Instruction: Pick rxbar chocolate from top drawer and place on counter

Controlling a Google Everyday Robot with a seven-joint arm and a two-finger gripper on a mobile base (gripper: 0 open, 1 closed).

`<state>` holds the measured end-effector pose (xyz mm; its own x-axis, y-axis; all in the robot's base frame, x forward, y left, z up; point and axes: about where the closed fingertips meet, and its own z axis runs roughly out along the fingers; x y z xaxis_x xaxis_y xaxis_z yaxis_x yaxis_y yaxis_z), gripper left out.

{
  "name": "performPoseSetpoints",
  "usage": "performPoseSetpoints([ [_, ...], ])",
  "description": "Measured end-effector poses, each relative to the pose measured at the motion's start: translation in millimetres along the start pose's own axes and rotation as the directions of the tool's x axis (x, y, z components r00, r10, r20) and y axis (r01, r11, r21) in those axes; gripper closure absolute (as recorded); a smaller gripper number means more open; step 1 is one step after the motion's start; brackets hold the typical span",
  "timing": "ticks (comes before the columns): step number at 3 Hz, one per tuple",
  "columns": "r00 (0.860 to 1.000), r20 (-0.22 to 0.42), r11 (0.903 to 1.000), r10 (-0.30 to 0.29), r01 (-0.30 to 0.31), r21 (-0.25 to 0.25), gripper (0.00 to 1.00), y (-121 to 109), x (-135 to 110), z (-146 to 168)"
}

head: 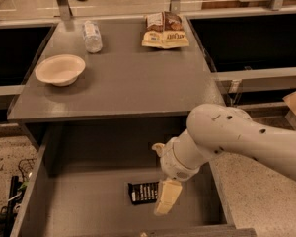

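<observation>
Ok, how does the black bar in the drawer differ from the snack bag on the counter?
The bar is small and black with white lettering; the snack bag is larger, tan and brown. The bar lies flat in the open drawer; the snack bag sits at the back of the counter. The gripper hangs at the bar's right end, far from the snack bag. Both are packaged snacks.

White rounded arm (pixel 237 137), dark holes, cream end effector (pixel 166 197) inside drawer (pixel 79 201)
</observation>
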<state>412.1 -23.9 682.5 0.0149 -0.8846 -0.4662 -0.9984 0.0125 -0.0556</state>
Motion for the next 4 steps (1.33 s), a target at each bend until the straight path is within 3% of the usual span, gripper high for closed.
performPoseSetpoints([
  [1,1.000,-0.001,0.9998,0.014,-0.014,-0.012,0.00,2,2,13],
  [2,0.999,0.006,0.9978,0.038,-0.038,-0.053,0.00,5,8,41],
  [3,0.999,0.005,0.9978,0.038,-0.038,-0.055,0.00,4,9,43],
  [4,1.000,0.004,0.9951,0.025,-0.024,-0.096,0.00,-2,24,73],
])
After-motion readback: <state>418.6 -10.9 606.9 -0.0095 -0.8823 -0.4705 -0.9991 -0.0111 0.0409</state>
